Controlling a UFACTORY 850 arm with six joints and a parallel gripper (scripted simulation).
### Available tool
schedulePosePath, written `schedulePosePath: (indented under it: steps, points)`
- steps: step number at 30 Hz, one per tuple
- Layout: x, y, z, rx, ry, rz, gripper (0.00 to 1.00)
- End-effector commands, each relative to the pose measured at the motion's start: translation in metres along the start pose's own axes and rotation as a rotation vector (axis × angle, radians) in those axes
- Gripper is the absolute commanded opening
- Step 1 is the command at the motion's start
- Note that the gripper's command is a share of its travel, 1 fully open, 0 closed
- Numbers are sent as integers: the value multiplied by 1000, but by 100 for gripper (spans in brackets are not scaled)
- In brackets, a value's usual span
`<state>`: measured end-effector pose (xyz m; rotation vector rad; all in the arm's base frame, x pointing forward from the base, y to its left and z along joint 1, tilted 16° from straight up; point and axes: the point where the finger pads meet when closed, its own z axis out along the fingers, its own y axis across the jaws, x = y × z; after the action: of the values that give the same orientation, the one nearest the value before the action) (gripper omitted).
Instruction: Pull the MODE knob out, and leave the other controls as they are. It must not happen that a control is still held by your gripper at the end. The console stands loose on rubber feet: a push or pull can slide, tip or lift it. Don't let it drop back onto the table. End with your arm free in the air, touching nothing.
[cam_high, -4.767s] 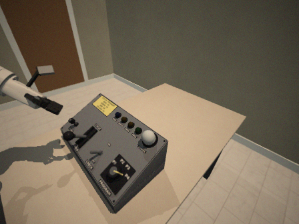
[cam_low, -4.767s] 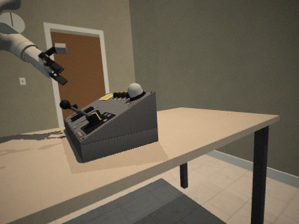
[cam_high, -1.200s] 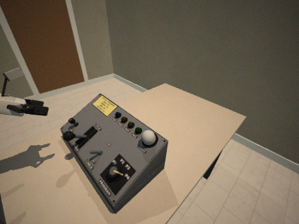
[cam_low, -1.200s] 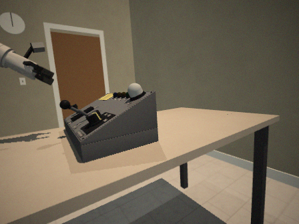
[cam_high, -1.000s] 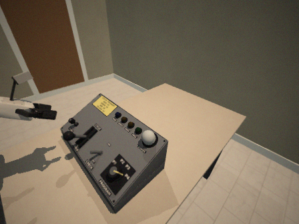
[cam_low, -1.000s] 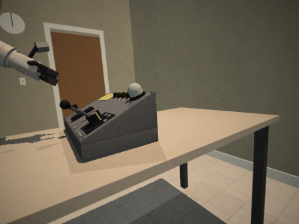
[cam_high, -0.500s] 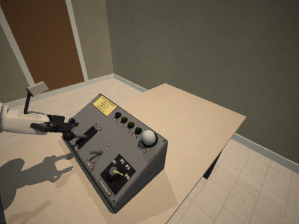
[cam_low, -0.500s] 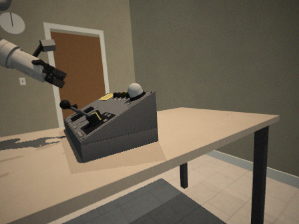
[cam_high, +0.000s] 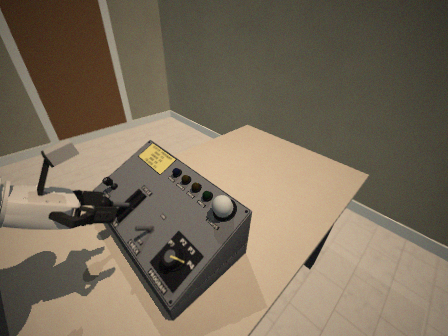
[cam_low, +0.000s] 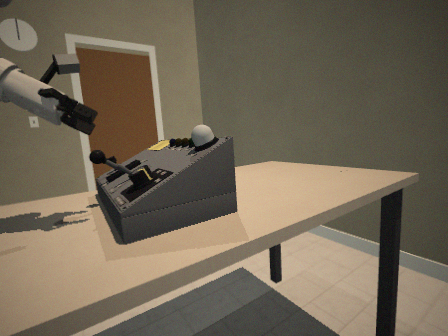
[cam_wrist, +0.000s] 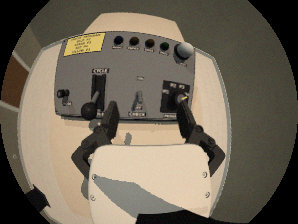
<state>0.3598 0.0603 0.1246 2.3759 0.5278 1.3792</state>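
The grey console (cam_high: 175, 220) stands on the tan table. A white round knob (cam_high: 223, 206) sits at its upper right corner, beside a row of small dark buttons (cam_high: 190, 186); the label under the knob is too small to read. The knob also shows in the side view (cam_low: 202, 135) and in the wrist view (cam_wrist: 184, 50). My gripper (cam_high: 117, 209) is open and empty. It hangs well above the console's lever end, far from the white knob, as the side view (cam_low: 82, 117) shows. In the wrist view the fingers frame the console's lower edge.
A black ball-topped lever (cam_low: 100, 157) sticks up from the console's left end, under my gripper. A rotary selector with a yellow pointer (cam_high: 175, 260) sits at the near corner, with a small toggle (cam_high: 145, 228) mid-panel. A yellow label (cam_high: 157, 158) marks the far corner. The table edge is to the right.
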Motion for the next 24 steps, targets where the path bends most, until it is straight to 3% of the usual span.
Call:
schedulePosePath:
  steps: [1, 7, 24]
  points:
    - [-11, 23, -4, 22, 7, 17, 100]
    - [-18, 34, -10, 26, 9, 35, 100]
    - [-18, 35, -10, 26, 9, 35, 100]
